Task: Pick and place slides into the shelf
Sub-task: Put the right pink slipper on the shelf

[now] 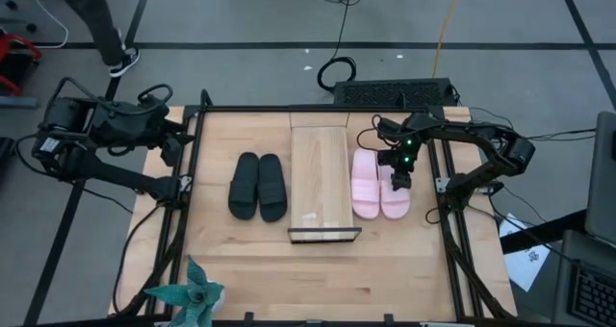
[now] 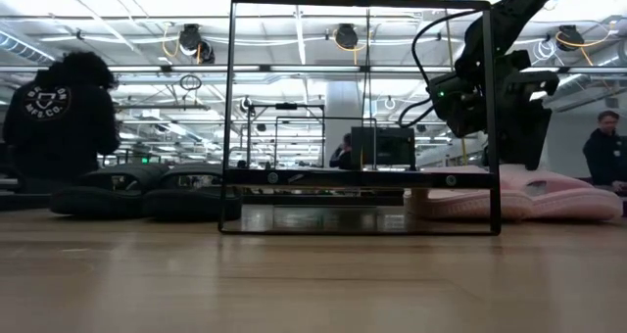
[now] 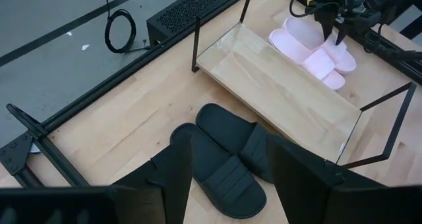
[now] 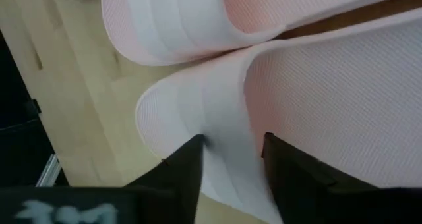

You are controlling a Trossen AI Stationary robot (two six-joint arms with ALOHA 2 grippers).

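The shelf [image 1: 320,178] is a narrow light-wood rack with a dark frame, lying in the table's middle. The black pair of slides [image 1: 258,186] lies sole down on its left, and the pink pair [image 1: 371,185] on its right. My right gripper [image 1: 399,178] is low over the right-hand pink slide [image 4: 198,112]. It is open, with one finger on each side of a band of the slide's strap. My left gripper [image 3: 232,148] waits open at the table's left edge [image 1: 178,139], looking toward the black slides [image 3: 227,158]. My right gripper comes down from above onto the right-hand pink slide's strap [image 4: 231,151]. Its fingers [image 4: 188,161] stand across the strap, one near the strap's edge by the textured footbed [image 4: 330,85]. I cannot tell whether they touch it. The slide lies flat on the table.
The shelf's upright dark frame posts [image 2: 490,118] stand left of the pink slides. A black box [image 1: 395,93] and cables lie past the far edge. A teal paper figure [image 1: 192,293] sits at the near left corner. People [image 2: 59,118] stand in the room beyond.
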